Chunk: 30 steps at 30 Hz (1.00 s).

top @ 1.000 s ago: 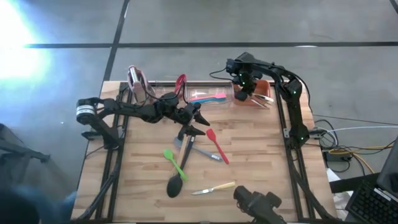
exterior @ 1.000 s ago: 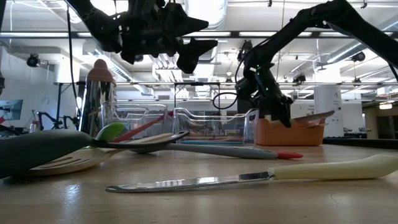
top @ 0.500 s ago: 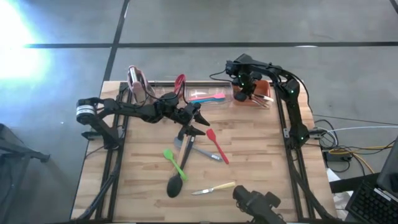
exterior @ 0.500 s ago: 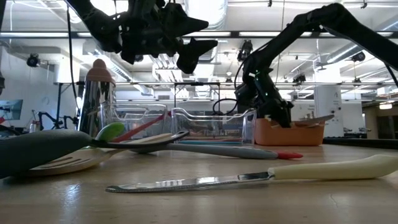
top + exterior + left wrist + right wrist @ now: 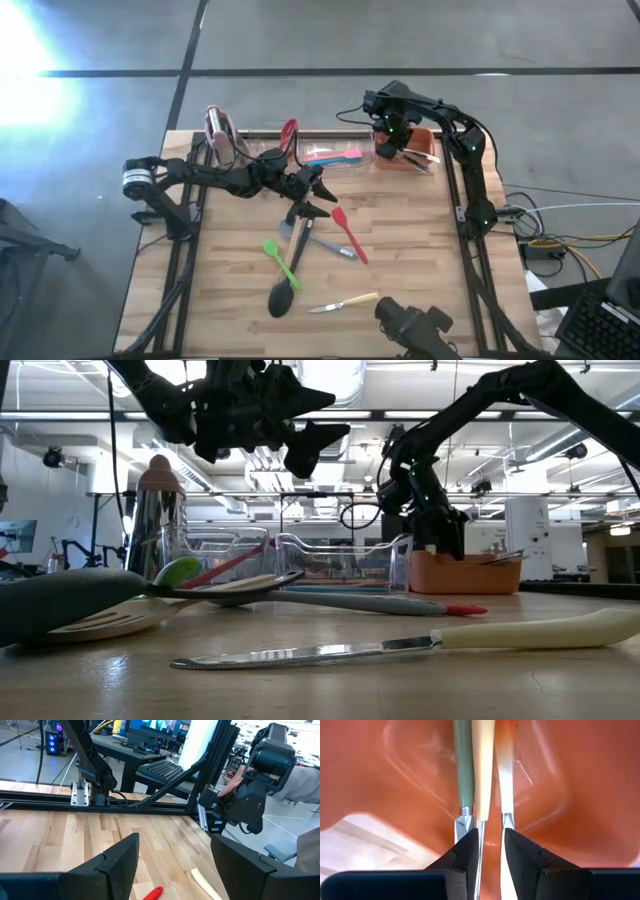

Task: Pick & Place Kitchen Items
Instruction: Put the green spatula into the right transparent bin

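Utensils: you have three handles in orange bin (image 5: 418,150), few in clear tray (image 5: 325,152); six remain on worktop (image 5: 420,240). Right hand (image 5: 490,851) slightly parted over bin, gripping nothing. Left hand (image 5: 172,865) spread, empty, mid-worktop.

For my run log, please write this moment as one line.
right gripper: over red-orange plastic bin, slightly apart above pale-handled knives | left gripper: open, above table centre

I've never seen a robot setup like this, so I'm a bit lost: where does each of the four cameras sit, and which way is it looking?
High view: overhead, slanting down on the table; both arms show.
Low view: table height, across a pale-handled knife; arms enter from above.
Left wrist view: past the open left gripper, over the table.
Right wrist view: right gripper over three utensil handles in the orange bin.
Shared: high and low views both show that bin.
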Each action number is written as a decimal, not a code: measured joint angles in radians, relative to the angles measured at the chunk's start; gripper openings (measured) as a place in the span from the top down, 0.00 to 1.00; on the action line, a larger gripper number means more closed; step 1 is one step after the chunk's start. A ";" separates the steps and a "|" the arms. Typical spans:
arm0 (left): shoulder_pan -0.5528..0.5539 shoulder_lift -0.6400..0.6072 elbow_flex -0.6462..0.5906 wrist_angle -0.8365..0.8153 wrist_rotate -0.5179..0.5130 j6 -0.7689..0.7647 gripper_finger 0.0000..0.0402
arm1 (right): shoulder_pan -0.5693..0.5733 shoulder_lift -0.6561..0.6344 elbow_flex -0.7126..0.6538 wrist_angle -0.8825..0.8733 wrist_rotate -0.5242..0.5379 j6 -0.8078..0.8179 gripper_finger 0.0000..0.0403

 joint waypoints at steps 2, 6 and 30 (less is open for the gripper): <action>0.000 0.000 0.000 0.000 0.000 0.000 0.38 | 0.000 -0.001 0.029 -0.024 0.000 0.000 0.81; 0.000 0.000 0.000 0.000 0.000 0.000 0.38 | 0.003 -0.025 0.086 -0.048 -0.003 0.004 0.84; -0.001 -0.047 -0.006 -0.075 0.024 0.019 0.38 | 0.344 -0.732 -0.290 0.321 -0.161 0.174 0.98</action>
